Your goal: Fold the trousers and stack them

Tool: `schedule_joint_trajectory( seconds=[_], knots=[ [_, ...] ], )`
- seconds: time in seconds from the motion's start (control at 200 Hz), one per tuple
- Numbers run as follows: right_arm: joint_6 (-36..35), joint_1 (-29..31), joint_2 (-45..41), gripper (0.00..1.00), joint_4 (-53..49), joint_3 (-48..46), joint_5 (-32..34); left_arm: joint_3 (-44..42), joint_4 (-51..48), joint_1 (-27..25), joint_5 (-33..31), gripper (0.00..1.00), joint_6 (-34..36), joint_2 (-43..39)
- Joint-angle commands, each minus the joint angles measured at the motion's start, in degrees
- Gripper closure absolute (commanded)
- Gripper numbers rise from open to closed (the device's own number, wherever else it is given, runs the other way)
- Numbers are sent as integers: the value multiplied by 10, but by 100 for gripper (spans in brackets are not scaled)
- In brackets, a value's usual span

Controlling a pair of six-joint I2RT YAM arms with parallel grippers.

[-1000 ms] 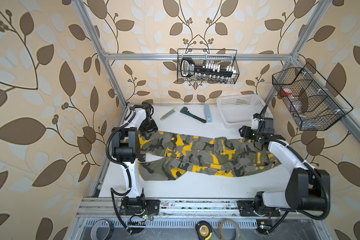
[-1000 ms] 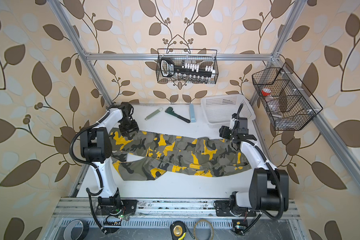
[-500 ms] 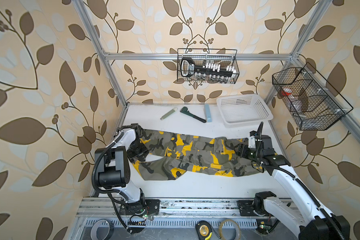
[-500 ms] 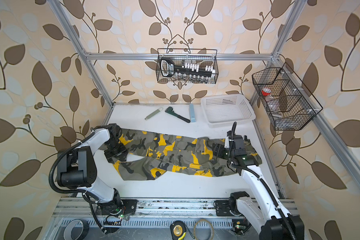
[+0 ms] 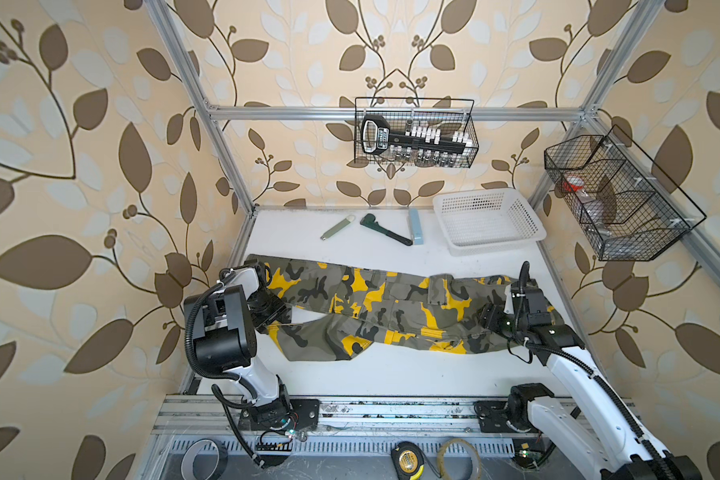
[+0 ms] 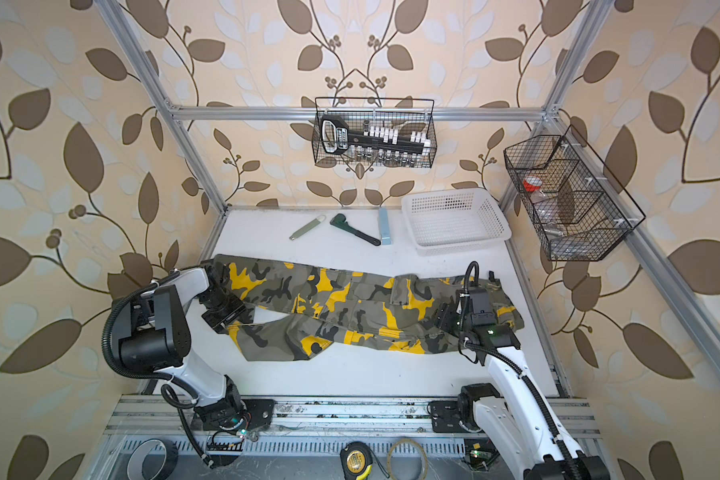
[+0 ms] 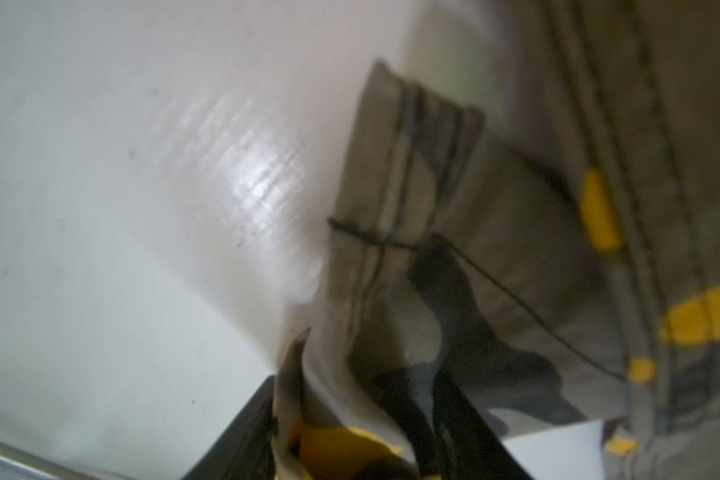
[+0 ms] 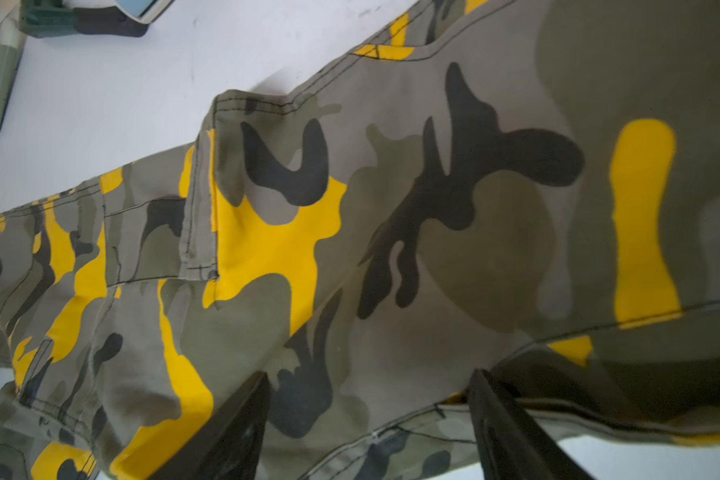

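Pinching a leg hem of the trousers [image 5: 391, 303] between narrowed left gripper [image 7: 350, 436] fingers. Spread wide over the waist end with the right gripper [image 8: 371, 415].

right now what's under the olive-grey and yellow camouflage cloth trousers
White tabletop shows around the camouflage trousers; anything beneath the cloth is covered and unseen.

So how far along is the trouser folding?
Nothing folded yet: the trousers lie full length on the table. In hand: the left pincer has a leg hem between its jaws; the right pincer is open over the waist end. Left: every fold, then stacking.
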Motion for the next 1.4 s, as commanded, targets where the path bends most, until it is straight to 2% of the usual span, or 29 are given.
schedule_joint_trajectory(
  seconds=[0.0,0.075,0.115,0.475,0.735,0.935,1.09,1.24,1.33,1.394],
  knots=[
    [19,-11,-12,24,-36,-13,20,-4,18,1,17,71,-14,11],
    [22,-12,-12,24,-42,-11,23,10,-4,1,14,94,-8,-1],
    [26,-11,-8,24,-44,-8,23,25,-27,-1,1,100,1,-12],
    [55,-3,66,24,-26,-11,72,122,-233,-6,-110,100,5,-186],
    [39,-5,135,24,4,-8,128,188,-303,-10,-182,98,10,-246],
    [19,-17,151,24,5,7,144,214,-307,-12,-213,96,17,-238],
    [12,-18,127,24,-46,51,166,213,-279,-13,-209,95,25,-206],
    [67,-40,85,20,-135,68,214,214,-251,-18,-190,95,26,-168],
    [88,-74,63,20,-146,52,216,207,-233,-20,-184,95,30,-147],
    [101,-100,65,20,-144,51,192,200,-220,-22,-177,95,34,-134]
  ],
)
